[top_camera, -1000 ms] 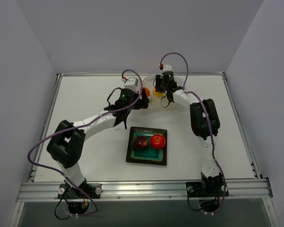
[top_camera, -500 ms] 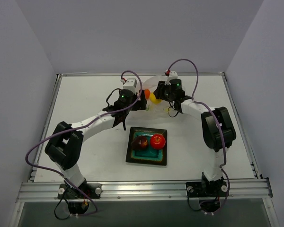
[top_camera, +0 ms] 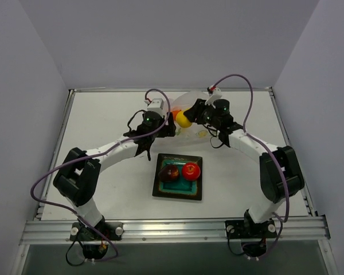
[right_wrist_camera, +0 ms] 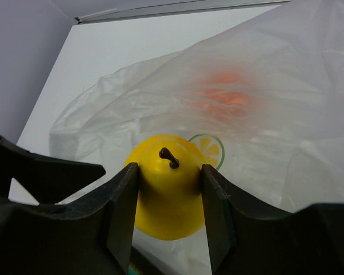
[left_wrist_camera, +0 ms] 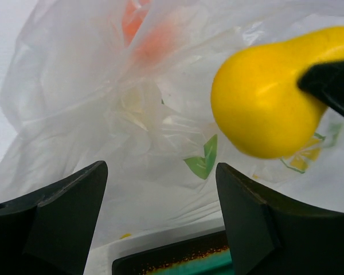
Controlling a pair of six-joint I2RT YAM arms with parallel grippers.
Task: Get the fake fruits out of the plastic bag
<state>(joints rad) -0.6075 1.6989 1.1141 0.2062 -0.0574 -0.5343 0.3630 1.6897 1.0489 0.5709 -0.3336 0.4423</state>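
Left gripper (left_wrist_camera: 160,172) is seen spread wide, nothing held. Right gripper (right_wrist_camera: 169,197) is closed on the yellow fruit (right_wrist_camera: 169,183), with one finger pressed to each side and the stem pointed toward the camera.

View differences:
- The teal plate (top_camera: 159,192) is shown whole only from above, with the dark red fruit (top_camera: 171,172) on its left and the bright red fruit (top_camera: 190,169) on its right. Both are out of the plastic bag (left_wrist_camera: 92,114).
- Only a strip of the plate's rim is caught at the bottom of the left wrist view.
- The orange fruit (right_wrist_camera: 223,91) is shown by both wrist views as a blurred patch behind the film, inside the bag. From above it is partly hidden by the yellow fruit.
- Green leaf and yellow prints on the bag are resolved only by the wrist cameras.

Positions:
- The bag is located at the far middle of the table, just ahead of the left fingers. Contact with them cannot be told.
- The yellow fruit is held in front of the bag with no film over it, up and right of the left gripper's gap and apart from it.
- The orange fruit is seen beyond the yellow one, deeper in the bag.

Versus one second ago:
- The right elbow has been swung outward to the right.
- The yellow fruit has been drawn nearer the plate.
- The left gripper is barely shifted.
- The plate and both red fruits are unchanged.
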